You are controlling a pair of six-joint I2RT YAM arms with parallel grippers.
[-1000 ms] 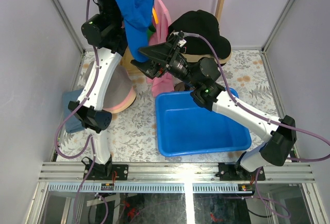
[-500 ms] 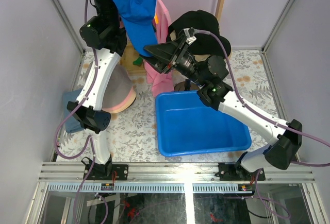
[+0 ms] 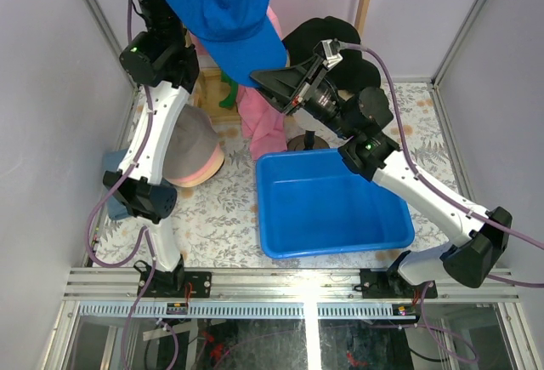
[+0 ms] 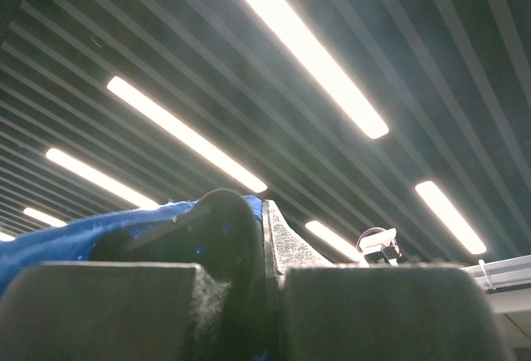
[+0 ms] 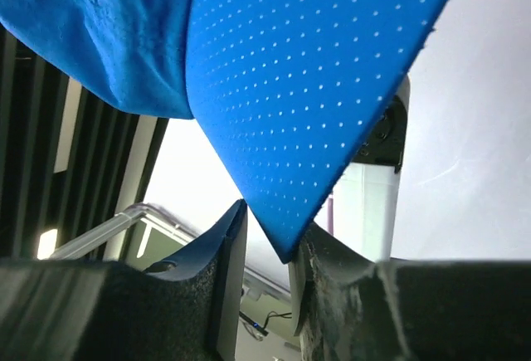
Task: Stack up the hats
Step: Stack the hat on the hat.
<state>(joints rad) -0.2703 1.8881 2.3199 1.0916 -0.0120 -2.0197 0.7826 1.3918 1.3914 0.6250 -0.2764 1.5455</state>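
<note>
- The blue cap [image 3: 217, 8] hangs high in the air at the back left, above the table [image 3: 221, 217], with its brim [image 5: 290, 170] pointing down toward the middle.
- The left gripper [image 4: 264, 230] holds it with its fingers pointing up. In the left wrist view its fingers are pressed together with blue cloth squeezed beside them.
- The right gripper [image 5: 267, 232] reaches up from below, and the lower corner of the brim sits in the gap between its fingers. The gap is narrow. Whether the pads already pinch the brim or only stand around it, I cannot tell.
- Below and to the left lies a pile of hats [image 3: 191, 140], a grey one over a pink one. I judge this is the stack where the cap must go.
- Further out are a pink shirt [image 3: 263, 119], a black hat [image 3: 327, 42] at the back and a blue bin [image 3: 265, 217] in front.
- Risks, as I judge them:
  - The right fingers catch only the tip of the brim, so the cap may slip out when the left gripper lets go.
  - If both arms pull apart — even a little — the soft cloth may twist and the cap may land upside down.
  - The cap hangs close to the shirt and can drag on it on the way down.
  - A drop from here may end in the bin or on the table, not on the pile.
</note>
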